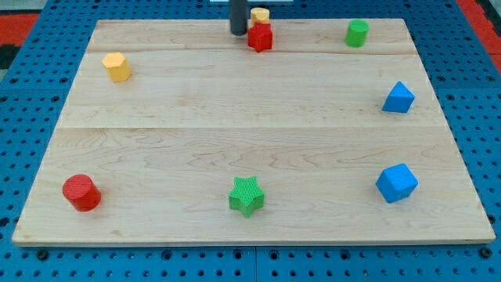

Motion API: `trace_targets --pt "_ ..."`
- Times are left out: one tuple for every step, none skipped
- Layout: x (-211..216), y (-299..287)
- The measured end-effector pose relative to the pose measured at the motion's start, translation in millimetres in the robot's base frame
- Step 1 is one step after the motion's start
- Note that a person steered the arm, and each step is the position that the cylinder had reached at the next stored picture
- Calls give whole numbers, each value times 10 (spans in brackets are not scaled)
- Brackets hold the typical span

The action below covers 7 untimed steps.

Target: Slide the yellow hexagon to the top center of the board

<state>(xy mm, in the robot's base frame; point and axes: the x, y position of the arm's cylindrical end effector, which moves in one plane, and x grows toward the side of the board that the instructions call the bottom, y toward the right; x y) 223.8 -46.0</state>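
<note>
A yellow hexagon block (pixel 117 66) lies near the board's upper left. My tip (pixel 237 32) is at the top centre of the board, just left of a red star-like block (pixel 260 37). A small yellow block (pixel 260 15) sits right behind the red one at the top edge; its shape is unclear. The rod comes down from the view's top. The tip is far to the right of the yellow hexagon and touches no block that I can see.
A green cylinder (pixel 357 33) stands at the top right. A blue block (pixel 398 98) is at the right edge, another blue block (pixel 396 182) at lower right. A green star (pixel 246 196) is at bottom centre, a red cylinder (pixel 81 193) at lower left. The wooden board (pixel 235 110) lies on a blue pegboard.
</note>
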Motion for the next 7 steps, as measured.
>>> trace_targets --pt "396 -395" --pt "1052 -655" --pt "1486 -978" --pt "1691 -1551" --pt "1577 -1762" --pt "1122 -1763" --pt "892 -1809"
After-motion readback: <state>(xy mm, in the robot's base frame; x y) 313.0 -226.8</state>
